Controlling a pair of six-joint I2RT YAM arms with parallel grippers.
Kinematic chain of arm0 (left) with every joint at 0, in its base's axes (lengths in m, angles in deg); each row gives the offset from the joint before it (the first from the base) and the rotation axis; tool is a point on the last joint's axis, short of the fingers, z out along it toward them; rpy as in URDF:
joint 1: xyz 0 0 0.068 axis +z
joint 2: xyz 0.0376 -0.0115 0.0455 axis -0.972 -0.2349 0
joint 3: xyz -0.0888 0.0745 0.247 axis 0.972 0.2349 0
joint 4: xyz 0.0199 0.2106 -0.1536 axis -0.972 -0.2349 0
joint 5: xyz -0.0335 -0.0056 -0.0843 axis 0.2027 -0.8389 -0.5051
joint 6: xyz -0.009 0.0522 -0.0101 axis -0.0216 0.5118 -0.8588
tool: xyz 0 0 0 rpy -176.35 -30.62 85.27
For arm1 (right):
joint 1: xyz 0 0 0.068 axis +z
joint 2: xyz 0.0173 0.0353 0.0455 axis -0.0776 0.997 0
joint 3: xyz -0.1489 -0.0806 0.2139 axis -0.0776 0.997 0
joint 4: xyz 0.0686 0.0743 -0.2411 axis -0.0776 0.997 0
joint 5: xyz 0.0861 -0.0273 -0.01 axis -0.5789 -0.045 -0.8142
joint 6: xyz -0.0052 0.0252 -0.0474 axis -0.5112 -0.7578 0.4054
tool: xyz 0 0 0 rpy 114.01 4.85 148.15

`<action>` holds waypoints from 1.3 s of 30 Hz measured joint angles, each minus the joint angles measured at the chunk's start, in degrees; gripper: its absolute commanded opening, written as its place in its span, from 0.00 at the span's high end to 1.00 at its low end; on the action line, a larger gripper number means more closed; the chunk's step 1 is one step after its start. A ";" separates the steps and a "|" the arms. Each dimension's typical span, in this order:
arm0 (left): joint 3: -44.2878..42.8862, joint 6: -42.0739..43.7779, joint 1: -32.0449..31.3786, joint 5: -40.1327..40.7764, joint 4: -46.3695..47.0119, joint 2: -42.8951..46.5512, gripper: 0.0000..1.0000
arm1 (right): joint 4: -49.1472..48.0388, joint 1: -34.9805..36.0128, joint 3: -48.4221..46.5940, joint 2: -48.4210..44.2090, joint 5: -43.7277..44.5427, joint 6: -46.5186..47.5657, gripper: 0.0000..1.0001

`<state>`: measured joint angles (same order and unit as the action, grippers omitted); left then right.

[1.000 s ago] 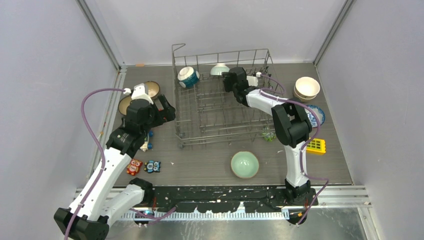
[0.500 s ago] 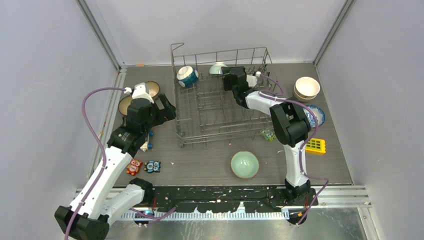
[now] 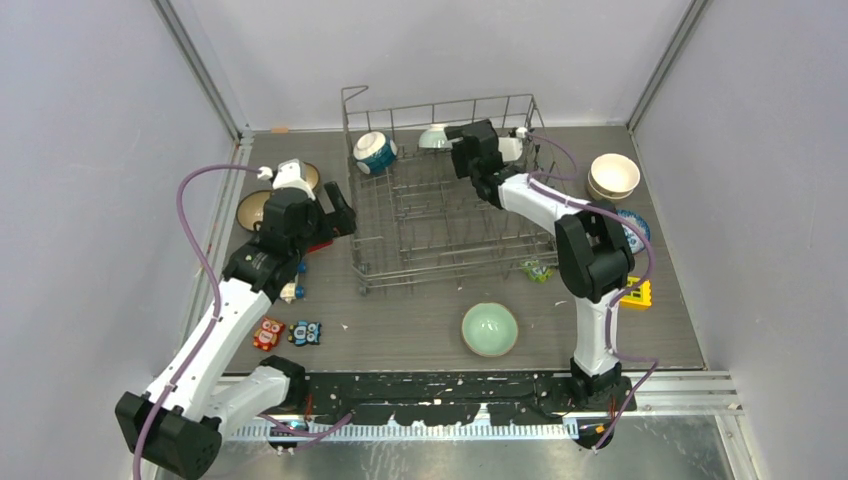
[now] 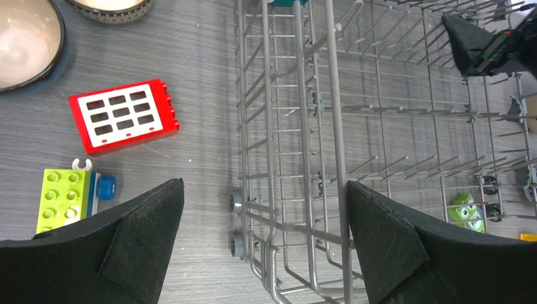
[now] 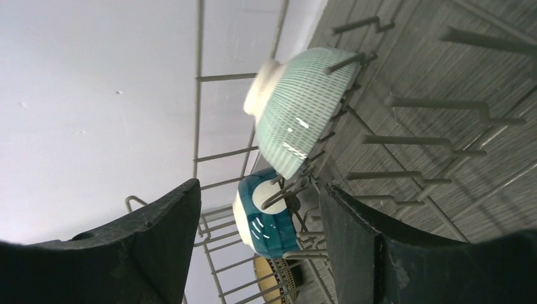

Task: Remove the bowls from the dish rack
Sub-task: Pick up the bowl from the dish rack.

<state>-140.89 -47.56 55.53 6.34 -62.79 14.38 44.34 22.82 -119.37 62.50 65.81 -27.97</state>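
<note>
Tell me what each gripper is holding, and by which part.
Nothing is held. The left gripper is open over the dish rack; the right gripper is open, short of the pale green bowl.

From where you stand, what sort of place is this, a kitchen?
Probably a robot test booth rather than a kitchen: two robot arms are bolted to a table walled in by plain grey panels, and the dish rack with bowls sits among scattered toy blocks.
</note>
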 measured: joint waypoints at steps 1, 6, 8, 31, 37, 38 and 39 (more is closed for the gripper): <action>-0.28 0.33 0.00 0.02 0.07 -0.44 0.00 | 0.57 0.00 -0.15 -0.76 0.20 0.74 0.27; -3.56 1.07 -0.13 -0.04 0.26 -4.96 0.03 | 3.13 -0.02 -2.19 -3.58 0.87 4.94 0.26; -4.52 1.29 -0.46 -0.02 0.44 -6.40 0.08 | 4.22 -0.04 -3.26 -4.26 1.05 6.36 0.26; -6.78 6.38 -8.33 3.65 -0.98 -10.84 0.88 | 12.22 0.13 -9.40 -2.49 0.55 7.45 0.28; -6.99 3.06 -9.27 7.87 -1.33 -10.73 1.00 | 14.23 0.83 -9.40 -1.05 0.02 5.99 0.29; -6.99 2.54 -9.27 8.52 -1.51 -10.73 1.00 | 14.62 0.98 -9.40 -0.92 -0.07 5.75 0.29; -6.99 2.43 -9.27 8.61 -1.62 -10.71 1.00 | 14.91 1.14 -9.40 -0.83 -0.09 5.57 0.29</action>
<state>-147.89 -45.13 46.26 14.95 -64.41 3.67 59.24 23.96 -128.77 61.67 65.72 -22.40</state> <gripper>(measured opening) 0.064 0.713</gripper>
